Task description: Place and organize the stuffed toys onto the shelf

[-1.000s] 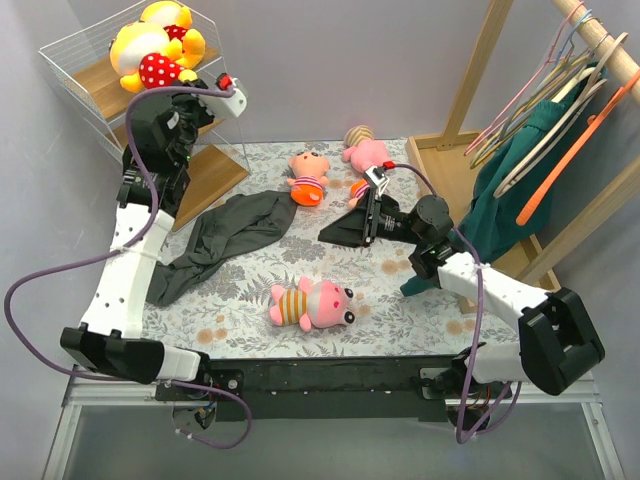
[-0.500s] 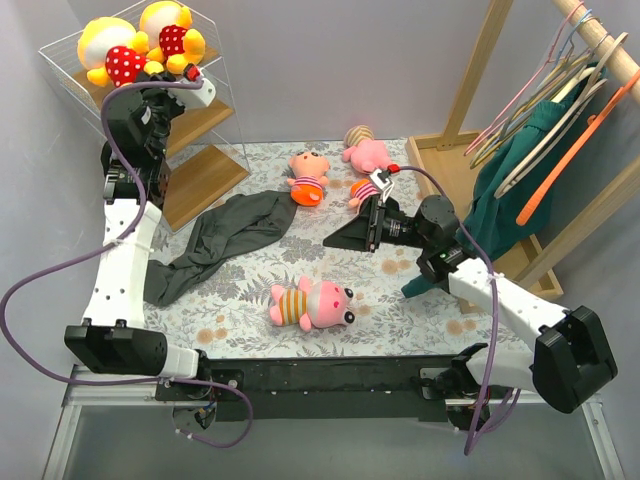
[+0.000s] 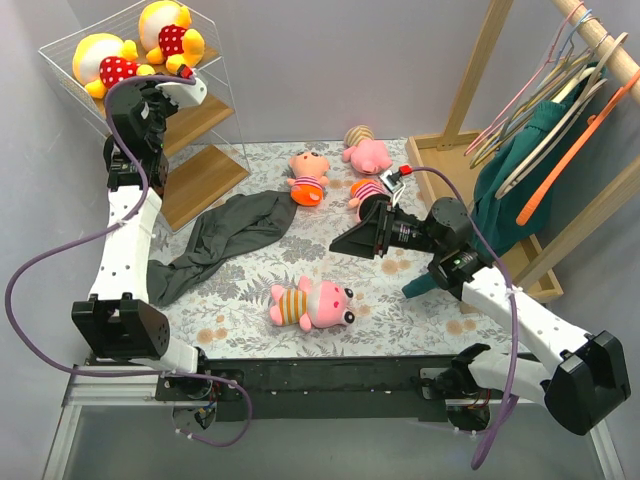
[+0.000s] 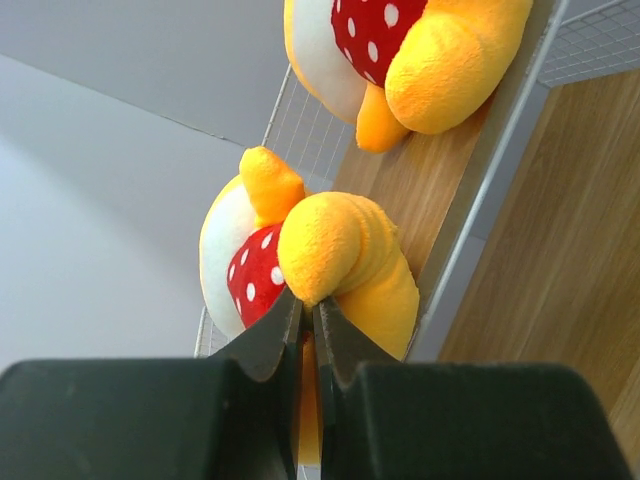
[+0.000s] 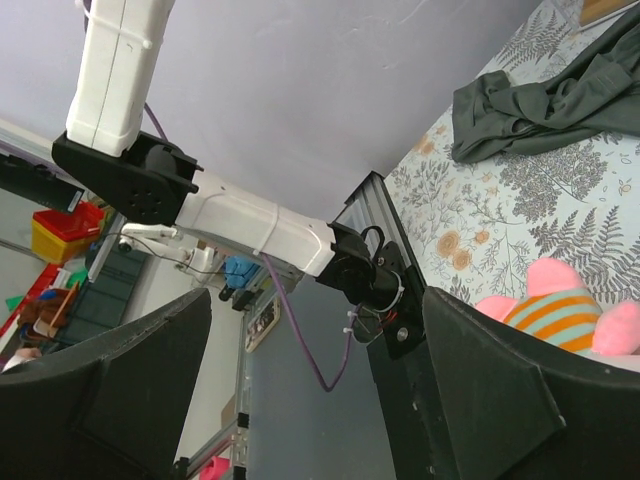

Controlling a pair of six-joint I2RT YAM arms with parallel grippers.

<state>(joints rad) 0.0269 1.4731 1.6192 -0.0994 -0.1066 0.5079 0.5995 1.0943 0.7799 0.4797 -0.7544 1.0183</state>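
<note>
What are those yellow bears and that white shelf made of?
The yellow bears look like soft plush fabric, likely stuffed: fuzzy matte nap, rounded limbs. The shelf has a thin white wire frame, probably coated metal, with light boards showing wood grain, possibly laminate.

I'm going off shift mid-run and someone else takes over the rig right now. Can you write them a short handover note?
Left gripper: shut on a limb of a yellow bear that lies on the top board of the shelf; not yet released.
Right gripper: open, empty, above the table beside a striped toy.
Done: a second yellow bear is also on the top board.
Left: four toys are on the table: the pink pig nearest the arms, the orange doll, the striped toy, and a pink toy at the far edge.
</note>
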